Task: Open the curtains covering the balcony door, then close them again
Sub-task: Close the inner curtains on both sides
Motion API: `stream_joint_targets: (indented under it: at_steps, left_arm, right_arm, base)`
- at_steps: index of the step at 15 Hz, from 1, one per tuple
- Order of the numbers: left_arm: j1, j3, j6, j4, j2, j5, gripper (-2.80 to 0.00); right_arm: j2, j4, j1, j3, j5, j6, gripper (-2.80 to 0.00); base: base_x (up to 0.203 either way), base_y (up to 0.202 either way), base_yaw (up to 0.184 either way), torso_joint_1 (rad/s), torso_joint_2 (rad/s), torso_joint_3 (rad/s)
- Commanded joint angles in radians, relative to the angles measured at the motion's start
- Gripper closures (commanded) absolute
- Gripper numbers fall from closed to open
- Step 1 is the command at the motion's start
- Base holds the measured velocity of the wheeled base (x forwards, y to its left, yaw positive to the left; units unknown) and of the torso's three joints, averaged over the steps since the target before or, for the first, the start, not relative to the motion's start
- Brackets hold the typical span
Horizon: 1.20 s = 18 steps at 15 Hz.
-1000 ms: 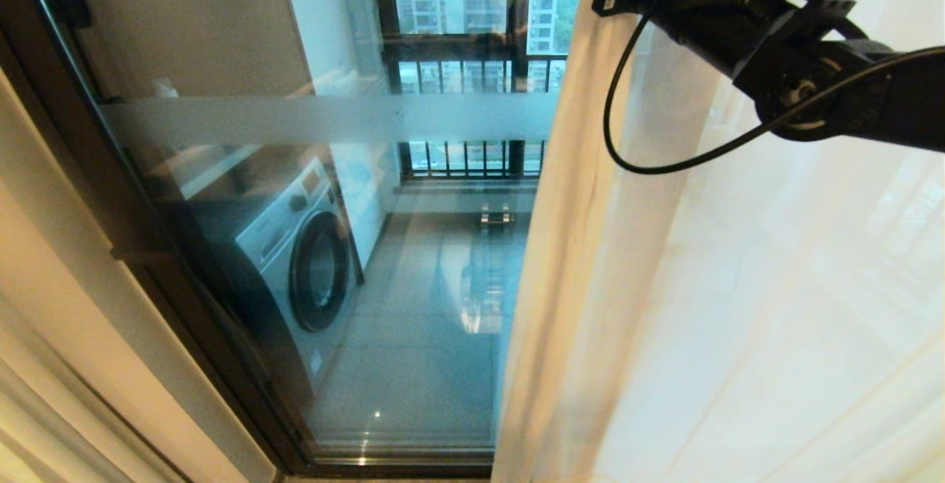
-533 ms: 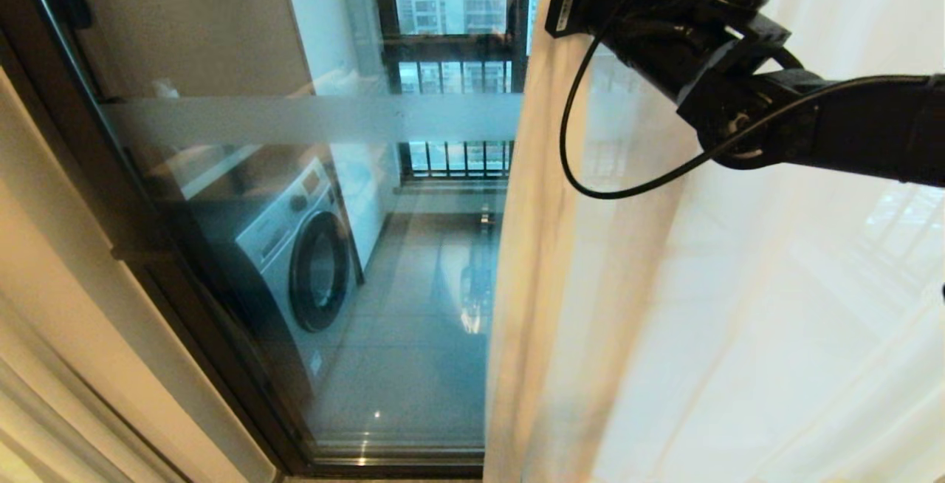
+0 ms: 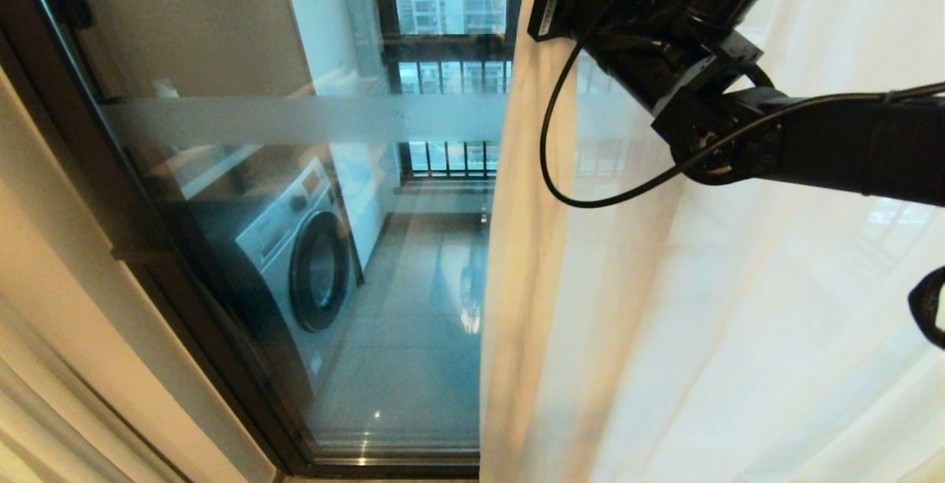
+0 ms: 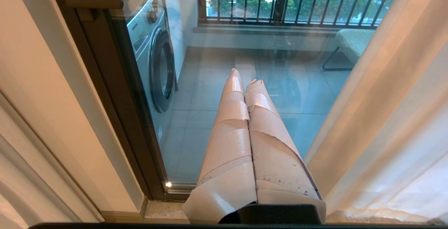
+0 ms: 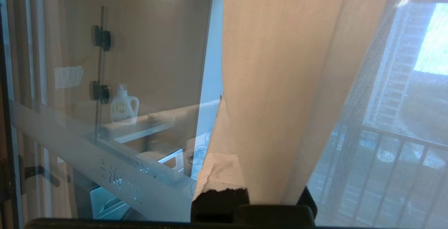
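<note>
The balcony door point(image 3: 332, 283) is clear glass with a frosted band point(image 3: 295, 117) in a dark frame point(image 3: 184, 306). Of the curtains, the white sheer point(image 3: 738, 320) covers the right part of the door, its folded hem point(image 3: 517, 247) hanging at mid-picture. A beige drape point(image 3: 29, 424) hangs at the far left. My right arm point(image 3: 686, 62) reaches up to the hem near the top edge. In the right wrist view my right gripper point(image 5: 238, 145) is shut on the hem point(image 5: 280, 82), one taped finger point(image 5: 217, 173) beside it. My left gripper point(image 4: 245, 76) is shut and empty, pointing down at the door's foot.
Behind the glass stand a washing machine point(image 3: 303, 261), a dark railing point(image 3: 450, 62) and a pale seat point(image 4: 353, 41). A detergent bottle point(image 5: 124, 106) sits on a shelf there. A black cable point(image 3: 561, 173) loops under the right wrist.
My right arm has moved left with the sheer's hem in its grip, so the sheer covers more of the glass. The left arm has not moved.
</note>
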Motion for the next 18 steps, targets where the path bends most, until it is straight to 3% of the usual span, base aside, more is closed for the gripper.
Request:
stream_joint_targets:
  at_steps: [1, 3, 4, 11, 18]
  left_arm:
    - [0.0, 0.0, -0.001, 0.0, 0.0, 0.0, 0.0]
    - [0.0, 0.0, -0.001, 0.0, 0.0, 0.0, 0.0]
    - [0.0, 0.0, -0.001, 0.0, 0.0, 0.0, 0.0]
    - [0.0, 0.0, -0.001, 0.0, 0.0, 0.0, 0.0]
    - [0.0, 0.0, -0.001, 0.0, 0.0, 0.002, 0.0]
  right_arm:
    - [0.0, -0.003, 0.001, 0.001, 0.0, -0.002, 0.0]
    - [-0.003, -0.006, 0.001, 0.001, -0.001, -0.002, 0.0]
    - [-0.006, -0.006, 0.001, 0.001, 0.0, -0.002, -2.8]
    - [-0.088, 0.02, -0.001, 0.031, 0.002, -0.006, -2.8]
    - [-0.37, 0.175, -0.027, 0.267, 0.001, -0.01, -2.8]
  base:
    - [0.0, 0.0, 0.0, 0.0, 0.0, 0.0]
    - [0.0, 0.0, 0.0, 0.0, 0.0, 0.0]
    - [0.0, 0.0, 0.0, 0.0, 0.0, 0.0]
    - [0.0, 0.0, 0.0, 0.0, 0.0, 0.0]
    - [0.0, 0.0, 0.0, 0.0, 0.0, 0.0]
